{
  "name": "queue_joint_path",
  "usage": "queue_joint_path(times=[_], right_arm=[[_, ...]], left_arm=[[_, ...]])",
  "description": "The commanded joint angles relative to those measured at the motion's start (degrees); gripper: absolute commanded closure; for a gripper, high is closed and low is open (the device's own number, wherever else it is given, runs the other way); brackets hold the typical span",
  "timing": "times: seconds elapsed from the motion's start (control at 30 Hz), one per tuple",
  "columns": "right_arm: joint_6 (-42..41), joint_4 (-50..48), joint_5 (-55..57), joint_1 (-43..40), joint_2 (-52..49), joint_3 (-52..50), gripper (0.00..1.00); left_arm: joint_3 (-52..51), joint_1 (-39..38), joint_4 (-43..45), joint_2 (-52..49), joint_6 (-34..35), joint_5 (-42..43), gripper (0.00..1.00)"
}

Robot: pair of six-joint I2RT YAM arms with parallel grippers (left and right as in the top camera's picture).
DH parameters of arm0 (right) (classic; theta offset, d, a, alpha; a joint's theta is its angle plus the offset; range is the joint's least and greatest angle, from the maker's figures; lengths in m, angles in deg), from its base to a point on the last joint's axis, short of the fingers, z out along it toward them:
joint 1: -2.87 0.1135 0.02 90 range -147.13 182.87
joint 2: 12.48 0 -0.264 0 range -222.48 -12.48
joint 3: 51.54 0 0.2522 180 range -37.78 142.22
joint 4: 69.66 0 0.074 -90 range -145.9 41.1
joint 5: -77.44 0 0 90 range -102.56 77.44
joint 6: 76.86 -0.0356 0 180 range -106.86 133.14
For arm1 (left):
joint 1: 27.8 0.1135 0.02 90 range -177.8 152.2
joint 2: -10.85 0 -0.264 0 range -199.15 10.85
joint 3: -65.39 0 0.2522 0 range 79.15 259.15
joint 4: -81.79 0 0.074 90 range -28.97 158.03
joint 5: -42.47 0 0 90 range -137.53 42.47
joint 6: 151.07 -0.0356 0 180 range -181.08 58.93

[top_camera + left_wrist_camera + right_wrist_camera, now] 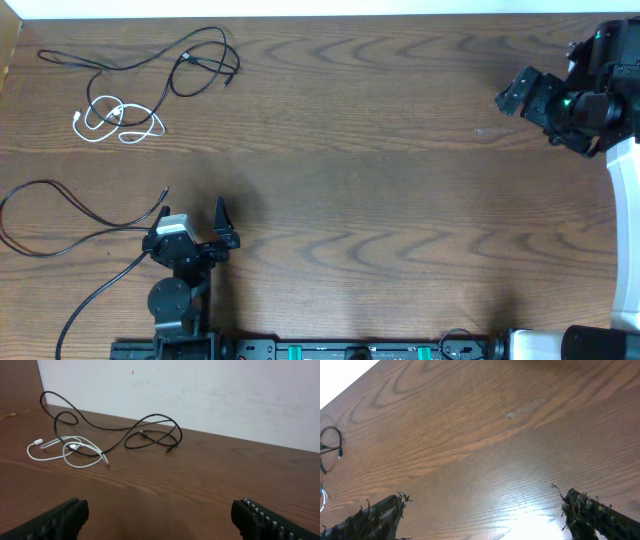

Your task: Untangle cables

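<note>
The left gripper [192, 222] stood wide open and empty at the lower left of the overhead view. A long black cable [60, 195] looped just beside it toward the left edge. The right gripper [512, 95], equally open and holding nothing, hovered at the upper right. In the upper left, the white cable [120, 122] lay coiled, crossing a second black cable [190, 60] on the wooden table [360, 180].

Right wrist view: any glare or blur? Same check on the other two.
Right wrist: a bright glare patch on the table near the bottom edge, and the right fingers look soft. Left wrist: even light, white cable and black cable sharp, left fingers dark and blurred. Overhead: even light, faint shadows, no glare on the wood.
</note>
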Motion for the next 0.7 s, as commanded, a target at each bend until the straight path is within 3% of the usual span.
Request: queue_joint_path(times=[0.0, 0.17, 0.67], right_arm=[[0.6, 0.0, 0.2, -0.2, -0.1, 0.1, 0.01], [0.6, 0.0, 0.2, -0.2, -0.1, 0.1, 0.01], [0.6, 0.0, 0.2, -0.2, -0.1, 0.1, 0.01]], left_arm=[[-0.5, -0.1, -3.0, 0.5, -2.4, -2.0, 0.03], [-0.5, -2.9, -3.1, 0.5, -11.1, -2.1, 0.03], [-0.4, -4.9, -3.0, 0.5, -12.4, -2.2, 0.03]])
